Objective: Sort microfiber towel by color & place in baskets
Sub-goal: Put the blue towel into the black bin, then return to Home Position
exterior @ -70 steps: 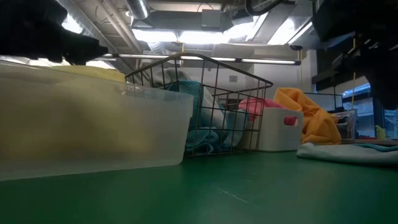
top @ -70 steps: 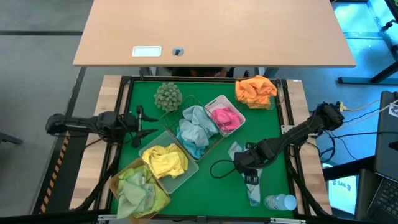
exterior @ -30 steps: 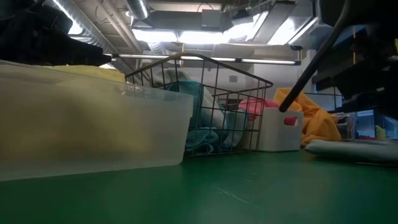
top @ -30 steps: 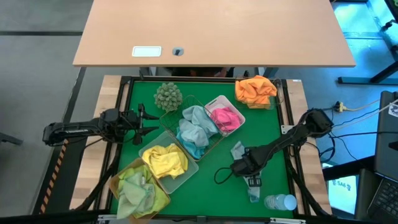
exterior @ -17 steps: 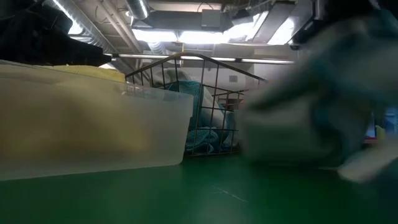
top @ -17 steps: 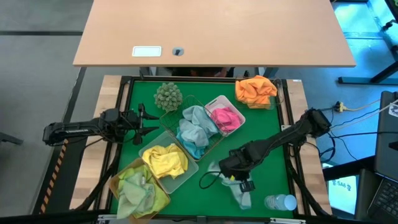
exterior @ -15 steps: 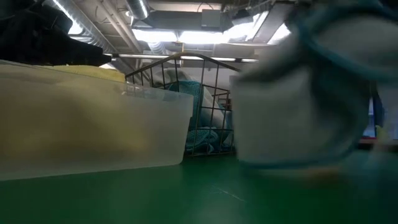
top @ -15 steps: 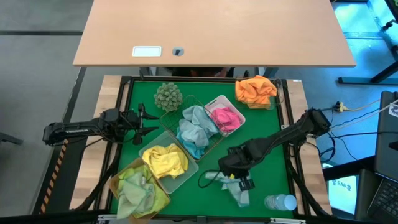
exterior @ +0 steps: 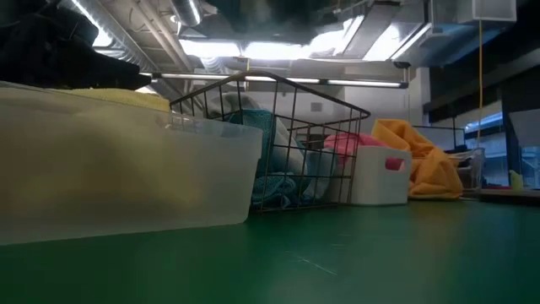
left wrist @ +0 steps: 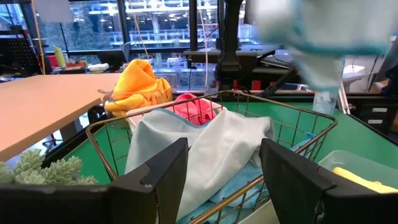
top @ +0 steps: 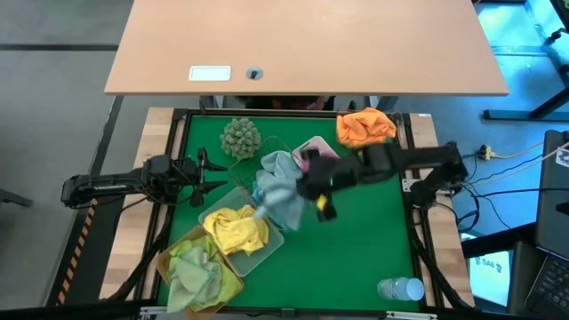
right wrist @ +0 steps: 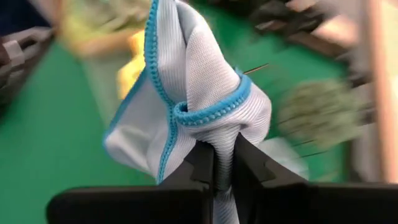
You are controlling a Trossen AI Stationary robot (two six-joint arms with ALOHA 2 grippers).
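Green table (top: 364,240), blue towel (right wrist: 186,99) in right gripper (right wrist: 224,163)

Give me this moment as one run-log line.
right tool: shut on light blue towel, above wire basket | left tool: open, waiting beside it | orange towel: in its own basket

The right gripper (top: 307,185) is no longer sitting low over the near right part of the green mat, beside the clear bottle (top: 400,289); it is now reaching across toward the middle, over the wire basket (top: 267,153). The light blue towel (top: 280,203) is coming with it, pinched between the fingers (right wrist: 202,163) and hanging above the basket's near edge instead of lying flat on the mat. In the low view, the pale blur that was filling the right side is now gone, so the white bin (exterior: 380,177) and orange towel (exterior: 422,165) are showing again.
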